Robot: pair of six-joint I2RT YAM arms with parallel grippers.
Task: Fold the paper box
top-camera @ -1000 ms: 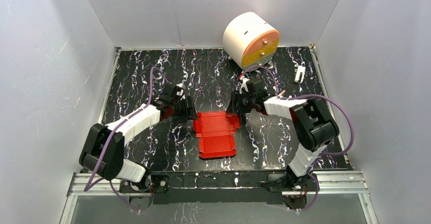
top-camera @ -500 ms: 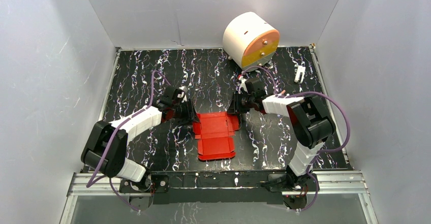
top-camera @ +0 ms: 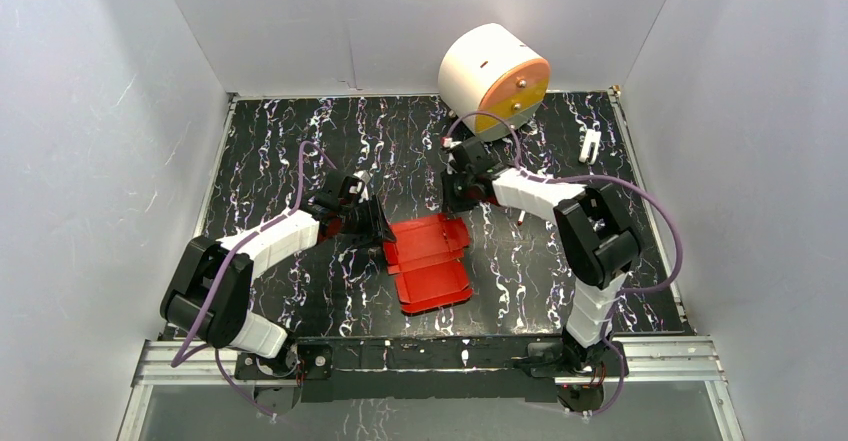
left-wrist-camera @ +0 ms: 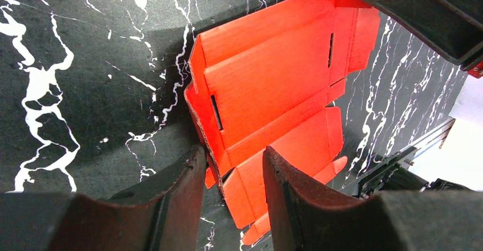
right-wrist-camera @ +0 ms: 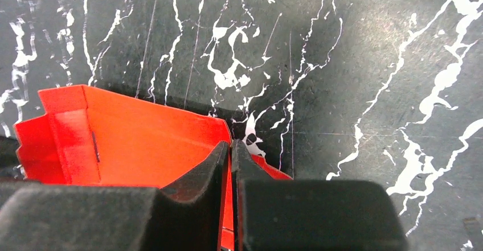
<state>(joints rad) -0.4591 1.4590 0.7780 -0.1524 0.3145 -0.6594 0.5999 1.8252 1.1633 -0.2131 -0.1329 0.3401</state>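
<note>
We find the bright red thin-card paper box (top-camera: 432,261) lying mid-bench on the black white-veined bench (top-camera: 270,131), a creased sheet with some panels raised. The left jaws stand apart at its left edge, their fingers (left-wrist-camera: 171,205) straddling an upturned side flap; whether either pad presses the card we cannot tell from the wrist view. The right jaws are pinched together on the box's far right edge, fingers (right-wrist-camera: 196,182) nipping the thin card, which tilts up there. The near panel lies flatter, its front edge toward the bench's near side. Bare bench shows left, right and in front of the box. The round white-and-orange drum (top-camera: 493,79) sits well apart at the far edge, against the grey walls (top-camera: 100,111).
</note>
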